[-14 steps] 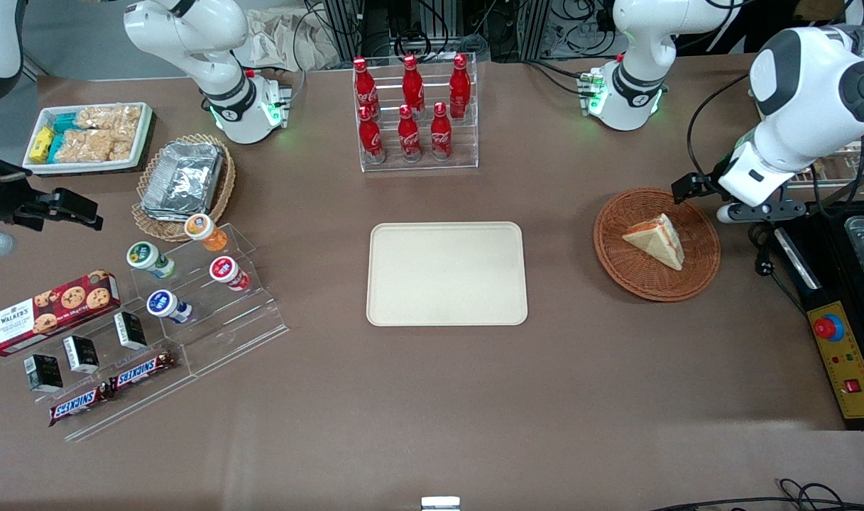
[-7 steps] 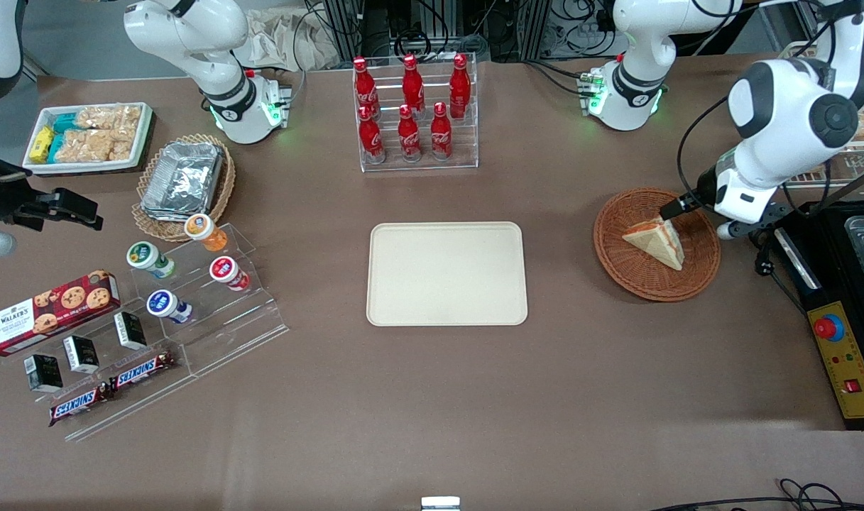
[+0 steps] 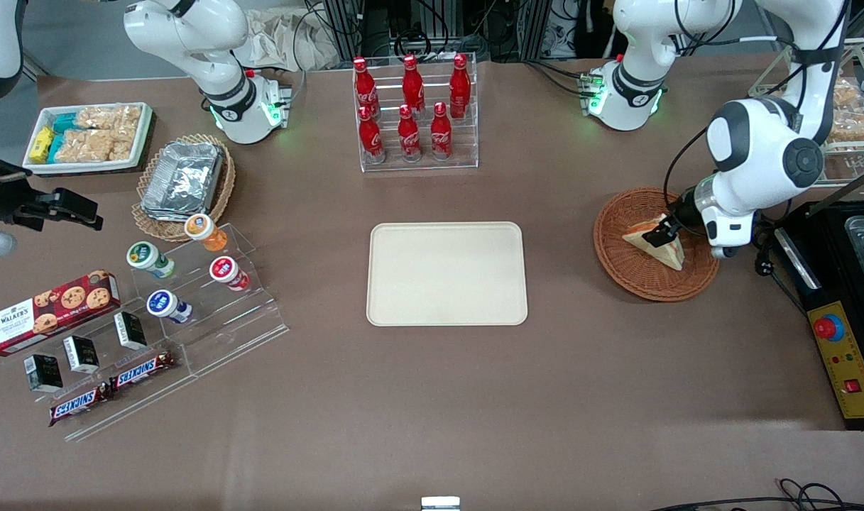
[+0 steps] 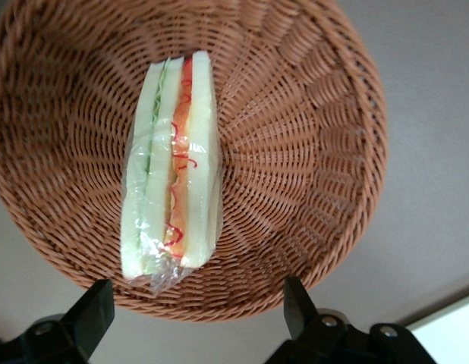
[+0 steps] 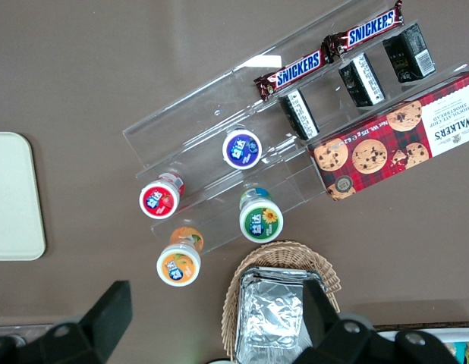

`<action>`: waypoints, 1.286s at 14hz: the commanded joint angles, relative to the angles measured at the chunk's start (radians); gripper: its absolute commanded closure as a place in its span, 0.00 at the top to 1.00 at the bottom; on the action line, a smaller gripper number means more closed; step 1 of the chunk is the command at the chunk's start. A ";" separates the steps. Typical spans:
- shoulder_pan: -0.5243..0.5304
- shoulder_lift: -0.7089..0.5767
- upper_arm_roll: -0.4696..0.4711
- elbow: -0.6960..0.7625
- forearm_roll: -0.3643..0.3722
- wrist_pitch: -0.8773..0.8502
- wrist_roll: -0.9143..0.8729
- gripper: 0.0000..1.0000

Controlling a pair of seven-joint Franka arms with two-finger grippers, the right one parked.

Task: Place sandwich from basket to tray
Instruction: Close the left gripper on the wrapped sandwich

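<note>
while a second ago it hung off the basket's rim at right of the front frame, the gripper [image 3: 664, 233] has come down over the sandwich [image 3: 652, 241], fingers [image 4: 94, 311] spread wide, clasping nothing. sandwich: in the basket [image 3: 616, 262], on edge, untouched. tray [image 3: 446, 273]: frame centre, bare, well apart. status: approach still under way; judged next, closing on the wedge.

Hand [image 3: 663, 231] hides part of sandwich [image 3: 648, 243]; basket [image 4: 310, 152] rim cropped.

Pincer [image 3: 664, 232] now lower, over sandwich [image 3: 655, 242]
</note>
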 commanded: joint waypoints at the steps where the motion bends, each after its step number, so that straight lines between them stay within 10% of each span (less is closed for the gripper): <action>1: 0.001 0.028 -0.003 0.000 -0.021 0.017 -0.043 0.99; 18: 0.031 0.119 0.011 -0.020 -0.015 0.072 -0.078 0.99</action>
